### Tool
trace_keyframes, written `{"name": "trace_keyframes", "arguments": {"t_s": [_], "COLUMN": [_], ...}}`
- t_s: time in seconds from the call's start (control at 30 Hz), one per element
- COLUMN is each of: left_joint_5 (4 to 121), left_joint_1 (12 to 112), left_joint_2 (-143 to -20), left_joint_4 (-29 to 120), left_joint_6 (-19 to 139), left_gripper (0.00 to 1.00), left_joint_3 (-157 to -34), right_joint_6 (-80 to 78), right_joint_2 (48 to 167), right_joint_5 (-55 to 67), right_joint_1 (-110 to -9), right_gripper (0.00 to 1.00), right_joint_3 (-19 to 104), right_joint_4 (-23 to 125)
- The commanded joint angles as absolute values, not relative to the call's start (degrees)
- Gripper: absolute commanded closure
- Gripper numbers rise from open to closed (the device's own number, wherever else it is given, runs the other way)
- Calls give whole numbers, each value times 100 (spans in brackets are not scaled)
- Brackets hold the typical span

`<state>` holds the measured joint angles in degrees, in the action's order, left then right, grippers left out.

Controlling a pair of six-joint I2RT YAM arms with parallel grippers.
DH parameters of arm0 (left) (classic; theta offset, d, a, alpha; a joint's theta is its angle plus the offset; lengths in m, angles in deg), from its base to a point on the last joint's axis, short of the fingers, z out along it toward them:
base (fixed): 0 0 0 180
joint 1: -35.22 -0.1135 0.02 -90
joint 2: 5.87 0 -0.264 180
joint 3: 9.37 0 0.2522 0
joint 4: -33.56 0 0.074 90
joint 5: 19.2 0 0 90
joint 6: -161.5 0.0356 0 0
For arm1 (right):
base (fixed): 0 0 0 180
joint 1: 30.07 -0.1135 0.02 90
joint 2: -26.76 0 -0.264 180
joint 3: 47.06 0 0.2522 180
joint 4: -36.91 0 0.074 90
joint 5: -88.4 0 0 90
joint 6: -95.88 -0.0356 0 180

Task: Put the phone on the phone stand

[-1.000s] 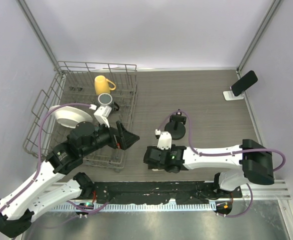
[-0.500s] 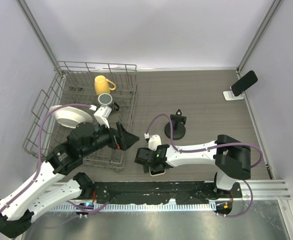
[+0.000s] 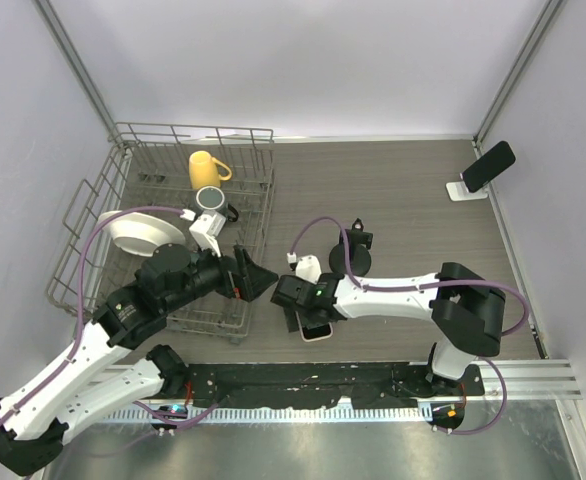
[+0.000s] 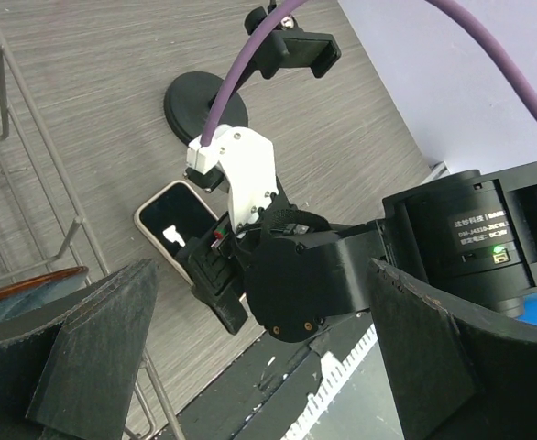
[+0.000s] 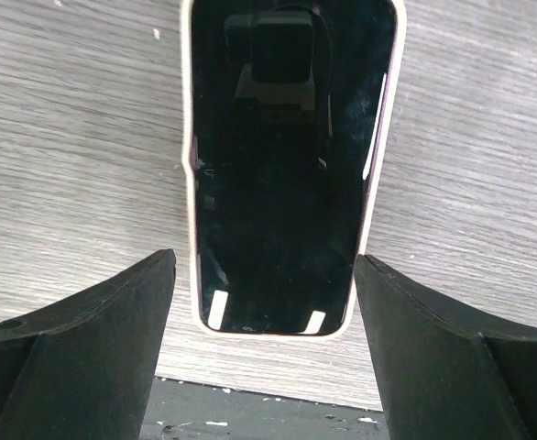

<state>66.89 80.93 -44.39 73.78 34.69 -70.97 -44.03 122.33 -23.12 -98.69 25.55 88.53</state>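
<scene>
1. The phone (image 5: 287, 165) lies flat, screen up, on the wood-grain surface (image 3: 403, 200) near its front edge.
2. The right end effector (image 5: 264, 266) hangs over it, fingers spread to either side, seemingly not touching.
3. The phone stand (image 3: 465, 190) sits well apart in the far right corner, with a dark slab (image 3: 489, 165) leaning on it.
4. The left end effector (image 3: 255, 276) is spread and empty beside the wire rack (image 3: 123, 180).

The right gripper (image 3: 303, 314) hides most of the phone (image 3: 318, 333) from above; our wrist view crops its far end.
</scene>
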Motion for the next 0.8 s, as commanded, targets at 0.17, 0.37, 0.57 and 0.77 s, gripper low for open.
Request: {"name": "trace_keyframes", "arguments": {"t_s": [0.17,0.37,0.57,0.77], "left_joint_5": [6676,6666,6658,6614], "left_joint_1": [8039,8004,7978,7969], "left_joint_2": [-4489,-4480,-4463,-4506], "left_joint_4": [7158,7202,7202,7167], "left_joint_6": [3652,3705,3714,3714], "left_gripper": [0,0,0,0], "left_joint_3": [-7314,-7349,-7323,-7349], "right_joint_6": [-3956,-3736,-3622,-3534], "right_joint_2": [12089,12238,12212,12291], "right_joint_5": [-2525,-2472,-2103,-1944], "right_joint_1": [-9670,-9450,-9300,-9282], "right_gripper": [16,16,16,16], "right_joint_3": [3060,3007,2752,2726], "right_joint_4": [8864,8723,8468,8389]}}
